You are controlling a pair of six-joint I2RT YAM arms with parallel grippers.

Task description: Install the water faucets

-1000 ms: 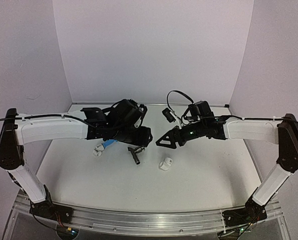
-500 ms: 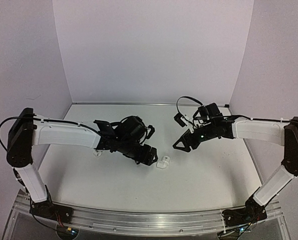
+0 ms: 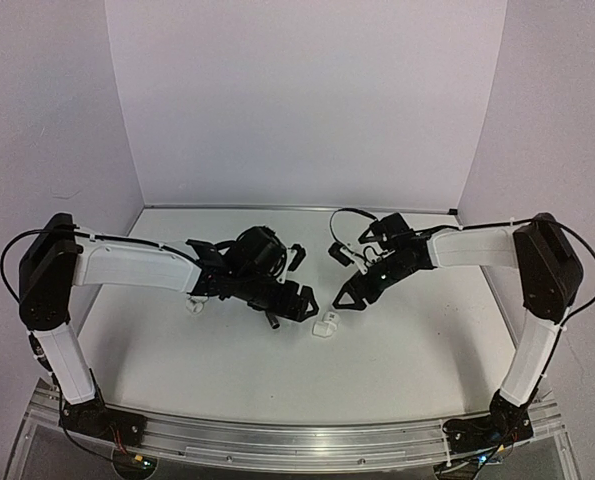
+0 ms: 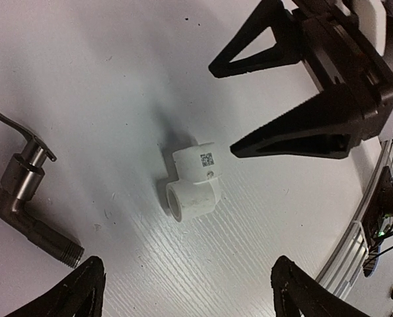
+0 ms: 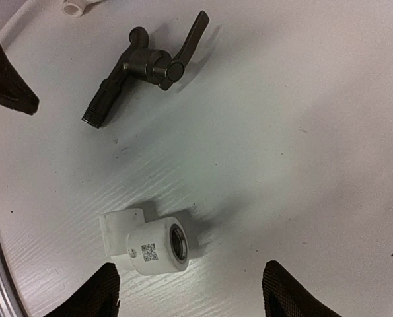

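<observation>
A dark silvery-grey metal faucet (image 5: 146, 66) with a small lever lies flat on the white table (image 3: 417, 340), just left of my left gripper (image 3: 305, 303) in the top view. The left wrist view shows that faucet (image 4: 24, 191) at its left edge. A white elbow fitting (image 3: 326, 324) lies between both grippers. My left gripper (image 4: 189, 294) is open and empty, with the fitting (image 4: 193, 185) ahead of its tips. My right gripper (image 5: 189, 290) is open and empty too, hovering over the fitting (image 5: 146, 244). The two grippers face each other closely.
A second white fitting (image 3: 193, 306) lies behind my left arm, and its edge shows in the right wrist view (image 5: 77, 5). The right gripper's black fingers (image 4: 282, 139) fill the upper right of the left wrist view. White walls enclose the table.
My left gripper dropped lower beside the metal faucet and opened wider. My right gripper pulled back to the right, then came in again over the white fitting.
</observation>
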